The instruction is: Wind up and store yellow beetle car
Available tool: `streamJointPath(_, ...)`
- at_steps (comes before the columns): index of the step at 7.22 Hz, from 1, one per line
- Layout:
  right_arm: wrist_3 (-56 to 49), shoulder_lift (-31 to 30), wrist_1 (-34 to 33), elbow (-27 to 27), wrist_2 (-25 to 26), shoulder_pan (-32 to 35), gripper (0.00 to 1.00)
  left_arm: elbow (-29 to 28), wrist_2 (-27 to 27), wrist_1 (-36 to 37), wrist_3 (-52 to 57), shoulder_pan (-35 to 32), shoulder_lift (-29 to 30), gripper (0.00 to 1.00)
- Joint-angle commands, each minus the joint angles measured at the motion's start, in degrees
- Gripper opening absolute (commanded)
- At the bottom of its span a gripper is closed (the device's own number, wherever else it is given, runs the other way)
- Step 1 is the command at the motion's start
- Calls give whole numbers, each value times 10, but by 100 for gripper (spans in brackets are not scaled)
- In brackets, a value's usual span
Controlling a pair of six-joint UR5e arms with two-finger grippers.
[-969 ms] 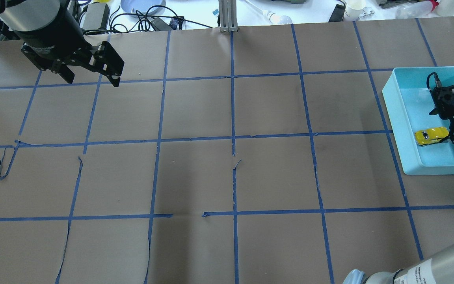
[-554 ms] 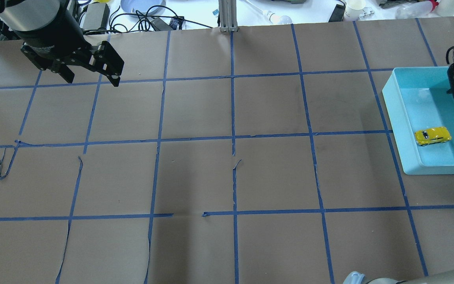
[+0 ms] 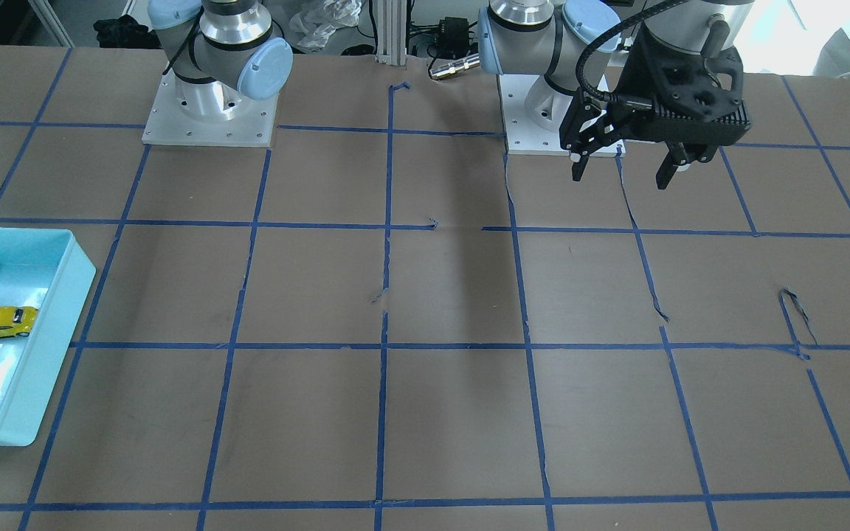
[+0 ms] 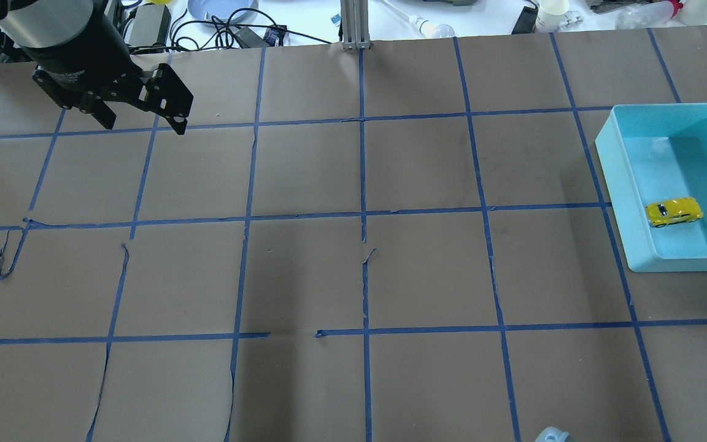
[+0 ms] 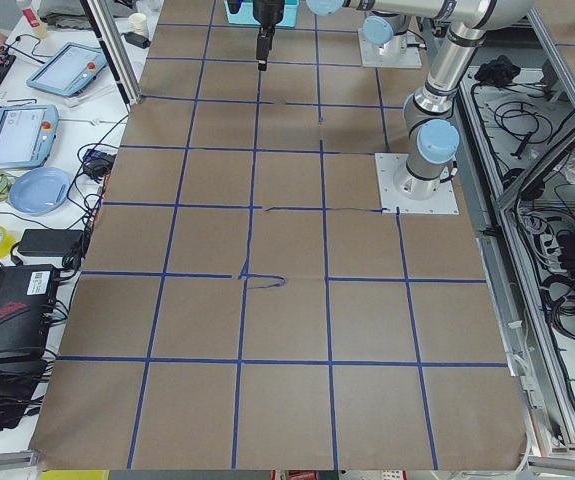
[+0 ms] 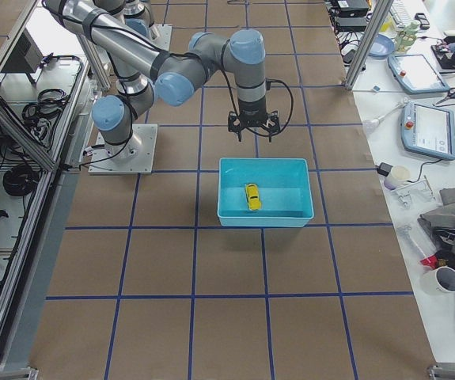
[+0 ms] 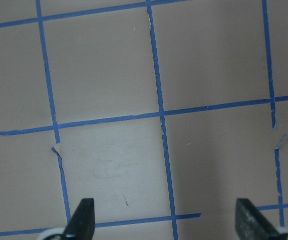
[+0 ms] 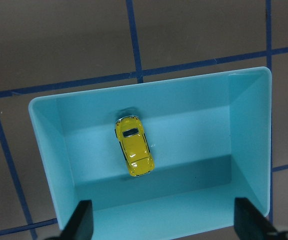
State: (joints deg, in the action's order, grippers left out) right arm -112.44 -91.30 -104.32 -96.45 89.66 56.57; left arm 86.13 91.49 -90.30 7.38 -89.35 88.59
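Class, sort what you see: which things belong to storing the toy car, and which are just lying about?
Job: yellow beetle car, light blue bin holding it, open right gripper above.
Lying about: blue plate, black cables, paper cup, teach pendant.

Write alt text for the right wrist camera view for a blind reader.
A yellow beetle car sits inside a turquoise bin, seen from above. The right gripper shows at the bottom edge, open and empty. The bin rests on a brown table with blue tape lines.
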Motion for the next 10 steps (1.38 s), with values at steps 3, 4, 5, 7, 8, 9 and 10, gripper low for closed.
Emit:
streamJointPath(3, 393, -2, 126, 81, 38, 183, 100, 0, 0, 0, 0, 1, 0, 100)
streamJointPath(4, 530, 1, 125, 84, 39, 262, 100, 0, 0, 0, 0, 1, 0, 100)
streamJointPath(5, 639, 12, 121, 93, 39, 329, 100, -1, 0, 0, 0, 1, 0, 100)
streamJointPath(7, 840, 35, 122, 129, 30, 410, 100, 0, 0, 0, 0, 0, 0, 100)
streamJointPath(8, 877, 35, 125, 139, 30, 418, 100, 0, 0, 0, 0, 1, 0, 100)
streamJointPath(9, 885, 34, 130, 151, 31, 414, 100, 0, 1, 0, 0, 1, 0, 100)
streamJointPath(10, 923, 34, 147, 152, 31, 409, 100, 0, -1, 0, 1, 1, 0, 100)
